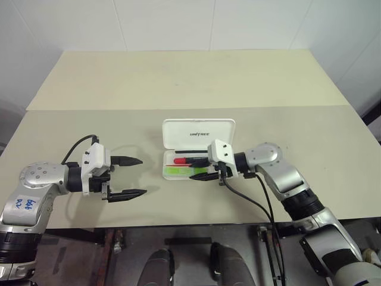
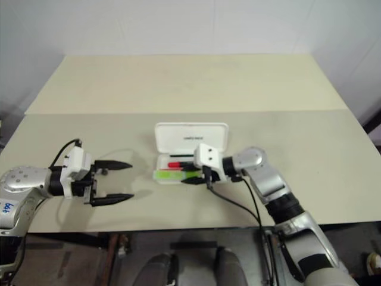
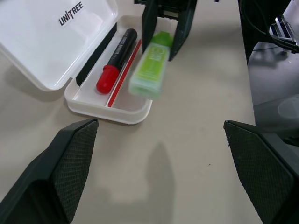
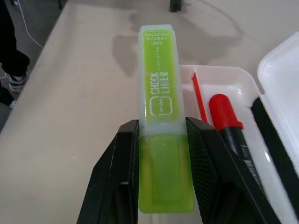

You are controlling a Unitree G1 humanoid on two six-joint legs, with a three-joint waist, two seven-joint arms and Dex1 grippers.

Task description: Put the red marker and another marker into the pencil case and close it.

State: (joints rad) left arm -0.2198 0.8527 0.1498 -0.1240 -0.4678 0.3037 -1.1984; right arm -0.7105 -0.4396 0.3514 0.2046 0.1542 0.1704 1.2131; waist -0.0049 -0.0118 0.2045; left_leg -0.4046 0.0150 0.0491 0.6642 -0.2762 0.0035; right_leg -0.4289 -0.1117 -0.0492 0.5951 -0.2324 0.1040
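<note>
From the head cameras, the white hard-plastic hinged pencil case (image 1: 199, 149) lies open in the middle of the pale beige surface (image 1: 178, 77), its lid with dark lettering tipped back away from the robot. The slim red-capped, black-barrelled marker (image 1: 186, 160) already lies in the tray. The right gripper (image 1: 201, 168) reaches in from the right, pinching the chunky lime-green highlighter (image 1: 177, 172) so that it runs along the tray's near edge, apparently lined up for lowering in beside the red one. The left gripper (image 1: 127, 177) waits well to the left of the case, its two black fingers spread wide and holding nothing, probably kept clear until the lid needs closing.

The left wrist view looks between those spread fingers (image 3: 70, 163) at the case from its short end. It shows what the head views leave unclear: the highlighter hangs tilted over the tray's near wall, its pale cap end overlapping the rim, so it seems not yet settled inside. The red stripe on the tray floor sits between the two markers.

The right wrist view gives the grip itself: the black fingers (image 4: 119, 172) press on both flat sides of the highlighter's green body, cap pointing away, with the red marker's cap just beside it in the tray.
</note>
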